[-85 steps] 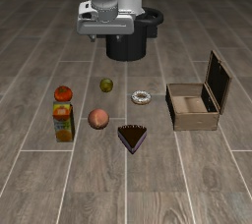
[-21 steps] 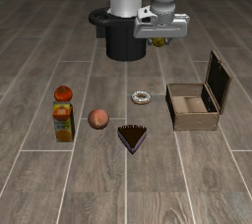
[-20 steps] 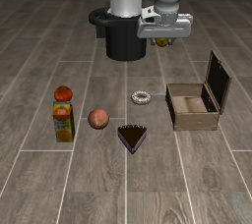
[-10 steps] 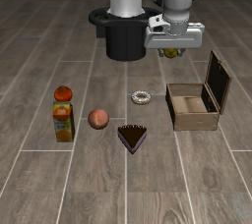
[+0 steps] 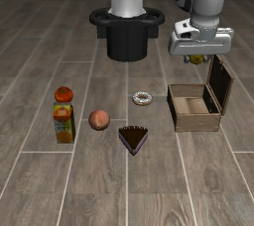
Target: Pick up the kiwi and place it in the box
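End effector [image 5: 199,62] clasps the kiwi [image 5: 197,58] aloft, near the box [image 5: 195,123].

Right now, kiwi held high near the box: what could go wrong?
1. The open lid stands upright close under the pincer; a straight descent could clip it.
2. The kiwi looks nearer the back edge of the box than its middle; released here, it might hit the rim and bounce out.

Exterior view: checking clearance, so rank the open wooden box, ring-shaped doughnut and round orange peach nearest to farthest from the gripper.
1. Open wooden box, below the gripper holding the olive kiwi.
2. Ring-shaped doughnut, toward the exterior view's left.
3. Round orange peach, farther left.
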